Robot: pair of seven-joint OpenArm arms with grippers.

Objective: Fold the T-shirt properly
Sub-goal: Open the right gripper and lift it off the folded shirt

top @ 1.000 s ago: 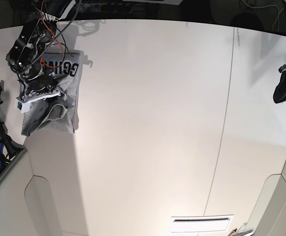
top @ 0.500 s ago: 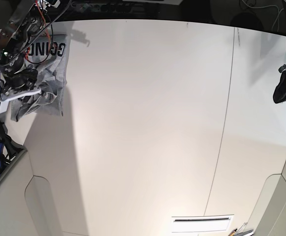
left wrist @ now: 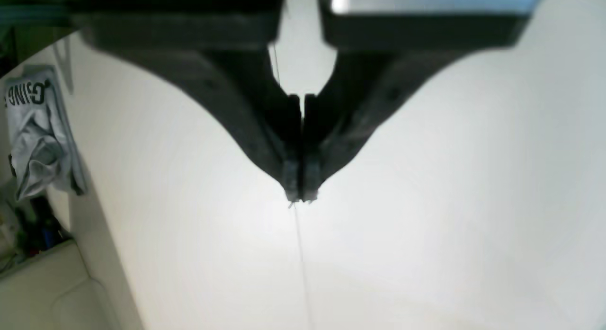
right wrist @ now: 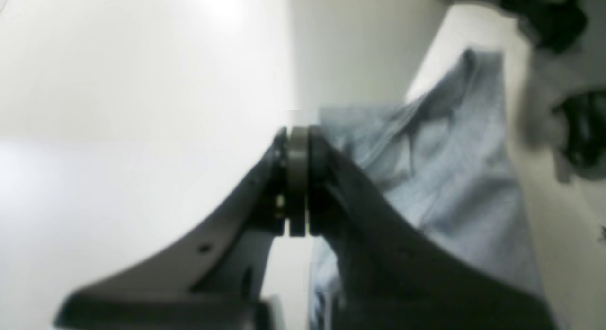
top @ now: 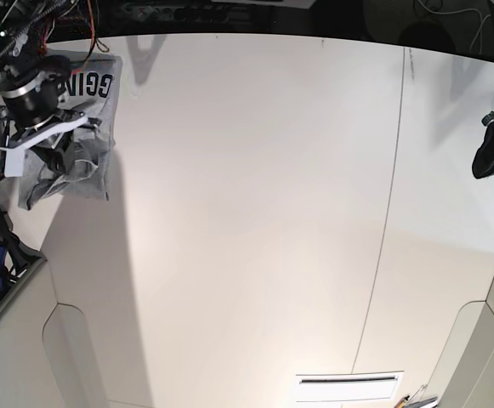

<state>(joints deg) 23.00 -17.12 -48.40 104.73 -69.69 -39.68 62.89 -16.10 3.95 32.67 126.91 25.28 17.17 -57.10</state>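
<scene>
Light heather-grey T-shirt (top: 78,166) with black block capital lettering, glossy white table (top: 255,212) crossed by a thin dark seam line, black left gripper (left wrist: 298,195), black right gripper (right wrist: 297,178) with its jaws shut

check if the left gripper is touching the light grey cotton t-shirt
Apart. The left wrist view shows the left gripper shut over bare white table, with the light grey cotton T-shirt far off.
</scene>
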